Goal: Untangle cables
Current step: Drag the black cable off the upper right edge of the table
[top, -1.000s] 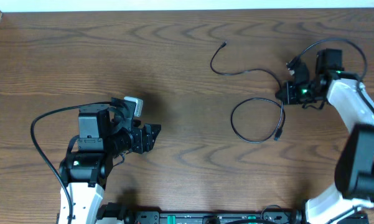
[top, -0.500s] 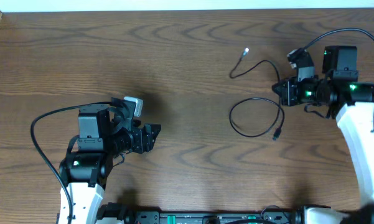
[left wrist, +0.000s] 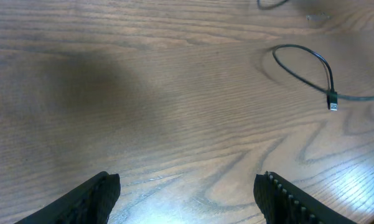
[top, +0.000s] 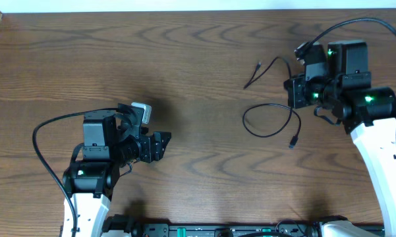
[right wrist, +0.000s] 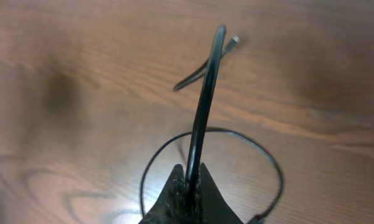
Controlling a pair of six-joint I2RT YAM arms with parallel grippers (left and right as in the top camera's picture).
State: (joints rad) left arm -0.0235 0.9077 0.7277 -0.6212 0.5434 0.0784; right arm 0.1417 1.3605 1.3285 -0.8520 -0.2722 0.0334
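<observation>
The right hand (top: 295, 90), at the far right of the wooden surface (top: 184, 66), is closed on a thin black cable (right wrist: 204, 99), its two fingertips (right wrist: 182, 186) pinched together on the cord. From that pinch a stiff stretch of cable rises off the wood and points away from the hand, toward the far left in the overhead view. It then bends over and drops to a short tail. The tail ends in a small plug (top: 259, 65) that points toward the far edge. Nearer the robot, the rest of the cable lies flat as a single open loop (top: 244, 120), its long axis running left to right just beside the right hand. The loop's free end hangs off its right side and finishes in a second plug (left wrist: 331, 102) that points toward the robot. The left hand (left wrist: 187, 199) sits well apart, high over bare wood at the near left. Its fingers are spread wide with nothing between them and face right, toward the loop.
</observation>
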